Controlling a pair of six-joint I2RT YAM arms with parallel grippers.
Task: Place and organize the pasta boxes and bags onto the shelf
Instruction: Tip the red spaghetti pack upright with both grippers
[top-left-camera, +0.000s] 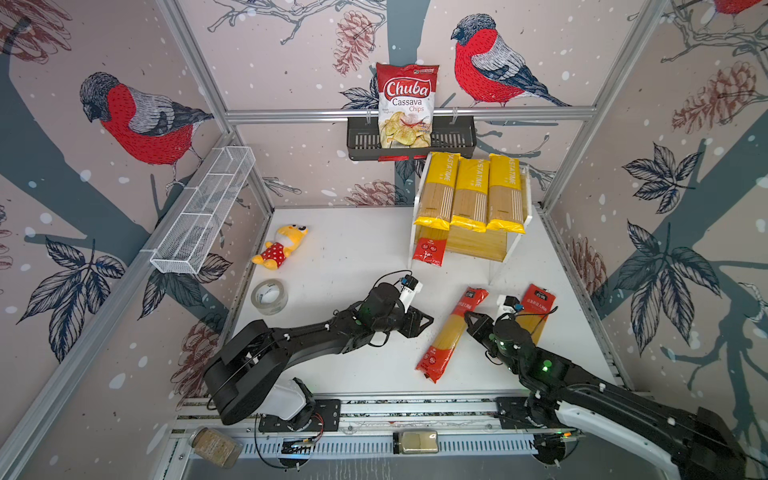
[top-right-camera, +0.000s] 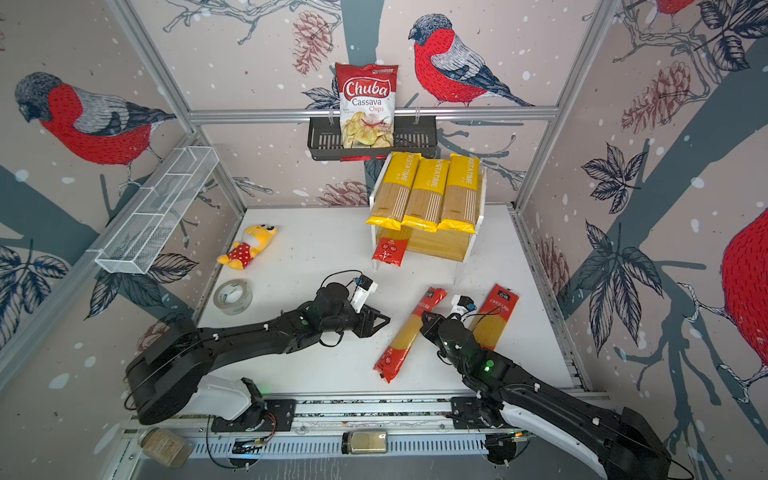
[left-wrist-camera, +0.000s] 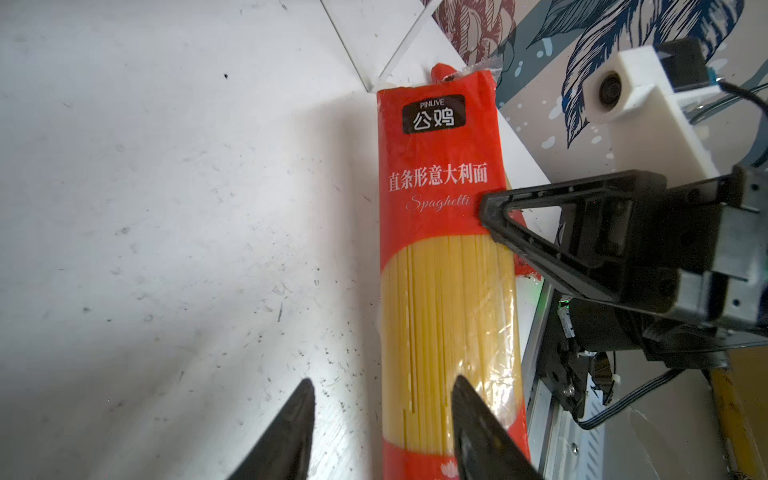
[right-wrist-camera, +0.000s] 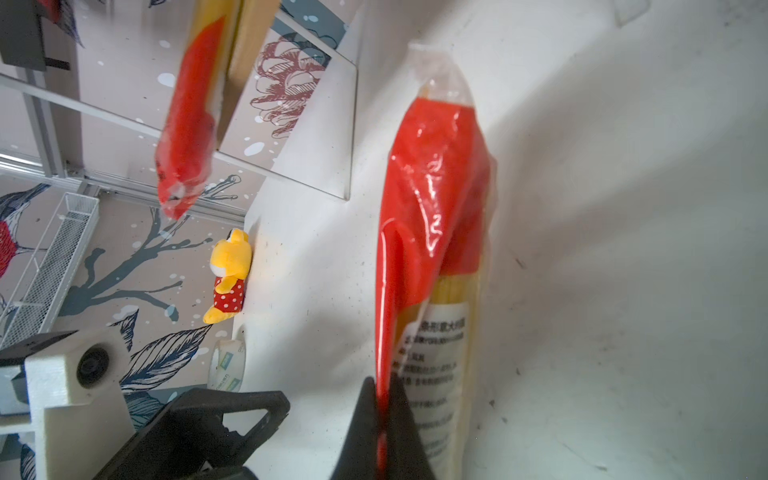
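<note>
Three yellow PASTATIME packets (top-left-camera: 471, 193) lie side by side on the shelf's top tier. One red-ended packet (top-left-camera: 430, 251) pokes out of the lower board (top-left-camera: 478, 247). Another red-ended spaghetti packet (top-left-camera: 453, 332) (left-wrist-camera: 444, 249) is held slantwise above the table. My right gripper (top-left-camera: 469, 319) (right-wrist-camera: 382, 386) is shut on a fold of red film along its edge. My left gripper (top-left-camera: 424, 322) (left-wrist-camera: 382, 384) stands open just left of that packet, one finger over its edge and nothing held. Another red-ended packet (top-left-camera: 538, 309) lies behind the right wrist, partly hidden.
A yellow plush toy (top-left-camera: 282, 247) and a tape roll (top-left-camera: 269, 296) sit on the table's left side. The white wire basket (top-left-camera: 203, 212) hangs on the left wall. The black basket (top-left-camera: 453, 141) with the Chuba bag (top-left-camera: 407, 104) hangs above the shelf. Two jars (top-left-camera: 216, 446) lie by the front rail.
</note>
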